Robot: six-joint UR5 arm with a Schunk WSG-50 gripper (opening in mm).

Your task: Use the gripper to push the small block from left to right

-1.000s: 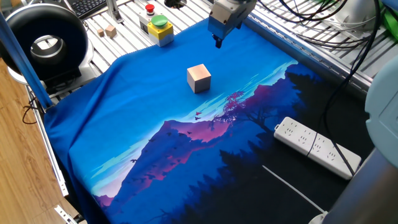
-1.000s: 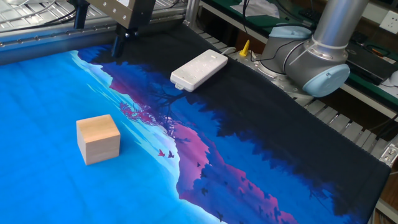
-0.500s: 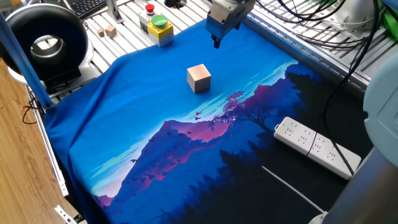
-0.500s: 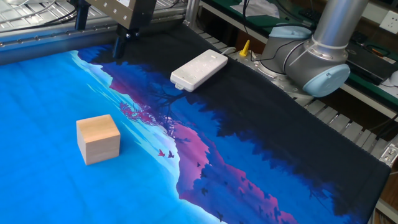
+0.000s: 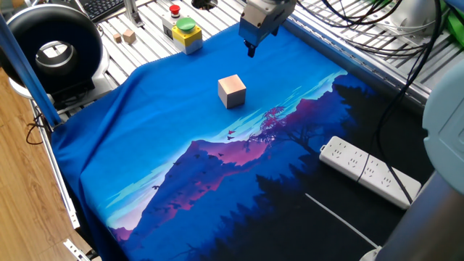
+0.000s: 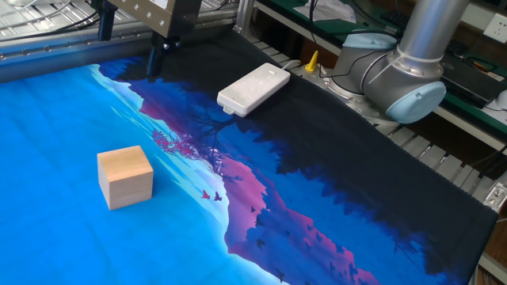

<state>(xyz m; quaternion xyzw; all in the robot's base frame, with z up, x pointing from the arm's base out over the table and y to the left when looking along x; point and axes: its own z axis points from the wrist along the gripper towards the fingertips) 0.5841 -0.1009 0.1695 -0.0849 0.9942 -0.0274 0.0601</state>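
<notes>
The small block (image 5: 232, 91) is a light tan wooden cube resting on the blue part of the printed cloth; it also shows in the other fixed view (image 6: 124, 176). The gripper (image 5: 251, 49) hangs near the cloth's far edge, behind the block and well apart from it. In the other fixed view the gripper (image 6: 156, 63) shows as one dark prong, fingers together, holding nothing.
A white power strip (image 5: 370, 170) lies on the dark part of the cloth (image 6: 253, 89). A yellow box with green and red buttons (image 5: 183, 32), two tiny wooden cubes (image 5: 129, 35) and a black round device (image 5: 51, 51) sit beyond the cloth. The arm's base (image 6: 404, 71) stands at one side.
The gripper has shifted slightly along the cloth's far edge. The block has not moved.
</notes>
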